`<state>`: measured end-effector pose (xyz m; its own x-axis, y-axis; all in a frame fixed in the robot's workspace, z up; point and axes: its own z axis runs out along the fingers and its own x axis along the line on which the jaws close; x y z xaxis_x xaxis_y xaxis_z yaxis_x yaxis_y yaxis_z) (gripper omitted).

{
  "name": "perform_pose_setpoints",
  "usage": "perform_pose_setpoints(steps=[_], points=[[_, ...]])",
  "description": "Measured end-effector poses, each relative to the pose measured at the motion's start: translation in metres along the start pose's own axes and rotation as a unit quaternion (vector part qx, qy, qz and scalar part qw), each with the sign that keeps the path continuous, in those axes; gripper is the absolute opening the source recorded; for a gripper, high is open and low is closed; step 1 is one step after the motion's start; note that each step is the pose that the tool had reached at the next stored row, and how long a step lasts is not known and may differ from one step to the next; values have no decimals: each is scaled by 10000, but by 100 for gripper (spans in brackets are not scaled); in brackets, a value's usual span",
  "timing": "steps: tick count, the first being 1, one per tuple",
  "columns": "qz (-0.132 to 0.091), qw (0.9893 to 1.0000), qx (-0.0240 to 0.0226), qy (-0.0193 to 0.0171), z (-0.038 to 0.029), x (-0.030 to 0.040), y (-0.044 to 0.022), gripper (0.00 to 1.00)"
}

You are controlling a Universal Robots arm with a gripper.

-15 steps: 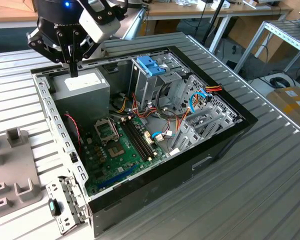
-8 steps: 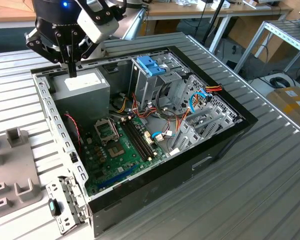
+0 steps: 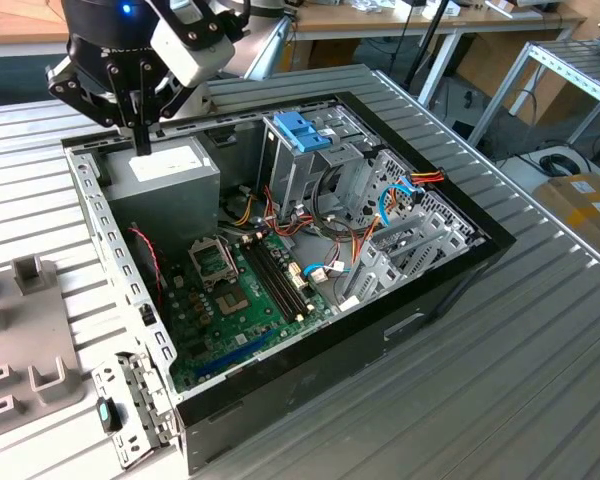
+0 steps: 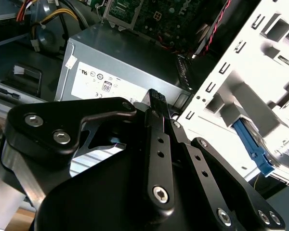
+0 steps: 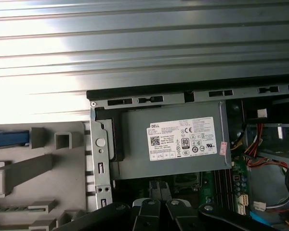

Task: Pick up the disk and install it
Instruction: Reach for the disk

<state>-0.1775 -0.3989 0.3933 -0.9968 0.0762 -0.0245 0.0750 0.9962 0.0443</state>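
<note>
The ribbed metal surface (image 3: 540, 350) carries an open computer case (image 3: 420, 310), lying on its side with its insides facing up. Within it, the largest part is a big grey box (image 3: 165, 190) with a white label, set in the corner at the exterior view's left; in the first wrist view it (image 5: 135, 144) sits just inside the case's rim. Next to it lies the green motherboard (image 3: 250, 290). Beyond that stands a metal drive cage (image 3: 290, 170) topped by a blue latch (image 3: 300, 130). Bundles of coloured cables (image 3: 420, 180) lie between the motherboard and the drive cage.

Outside the case, at the exterior view's left, a grey moulded holder (image 3: 30, 350) rests on the surface.

The gripper (image 3: 140, 145) hangs over the grey box's label. Its jaws are pressed together with nothing between them (in the first wrist view (image 5: 159, 188) the two tips sit side by side). Whether the tips touch the box I cannot tell.

The disk (image 5: 7, 138) appears to be the blue-edged piece lying in the grey holder (image 5: 43, 168) beside the case. The picture's border cuts it off, so I cannot be sure, and it is well apart from the jaws.
</note>
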Motion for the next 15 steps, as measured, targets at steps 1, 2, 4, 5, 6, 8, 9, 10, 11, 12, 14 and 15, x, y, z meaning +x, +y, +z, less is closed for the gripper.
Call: perform_pose_setpoints(steps=[1,2,4,5,6,8,9,10,11,12,14,15], points=[[0,10000,0,0,0,4,0,11],[0,10000,1,0,0,8,-1,11],[0,10000,1,0,-1,16,-1,11],[0,10000,1,0,-1,19,-2,11],[0,10000,1,0,-1,22,-2,11],[0,10000,1,0,-1,29,-2,11],[0,10000,1,0,-1,32,-2,11],[0,10000,1,0,-1,35,-3,11],[0,10000,1,0,-1,39,-3,11],[0,10000,1,0,-1,41,-3,11],[0,10000,1,0,-1,47,-4,11],[0,10000,2,0,-2,51,-4,11]])
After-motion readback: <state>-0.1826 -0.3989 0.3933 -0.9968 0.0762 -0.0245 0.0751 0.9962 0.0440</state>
